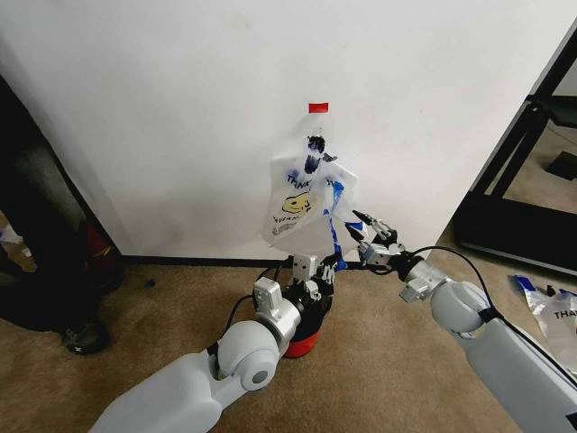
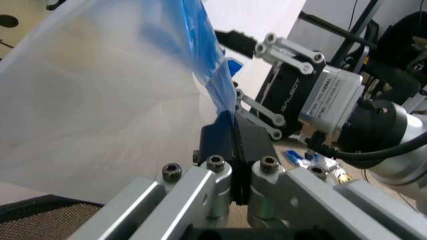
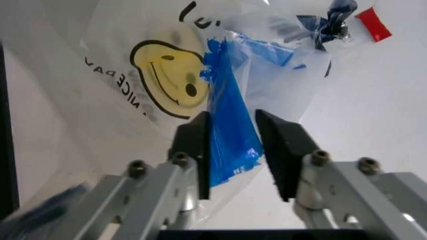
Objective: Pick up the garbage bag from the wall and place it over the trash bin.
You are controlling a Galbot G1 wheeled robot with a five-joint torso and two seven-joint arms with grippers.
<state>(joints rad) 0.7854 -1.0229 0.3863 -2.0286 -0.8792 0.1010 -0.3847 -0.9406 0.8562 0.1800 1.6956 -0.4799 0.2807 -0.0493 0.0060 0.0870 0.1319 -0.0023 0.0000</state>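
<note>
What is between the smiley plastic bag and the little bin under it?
The left gripper. The thin see-through smiley-face garbage bag hangs on the white wall just above the small dark mesh, red-based trash bin; the left gripper pinches its blue edge.

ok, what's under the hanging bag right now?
The trash bin, red base showing, sits below the garbage bag. The left gripper, shut on the bag's blue edge, covers the bin's top, so its inside is hidden.

Tan carpet [image 1: 379, 361] w/ trash bin [image 1: 305, 341], spare bag [image 1: 552, 311].
</note>
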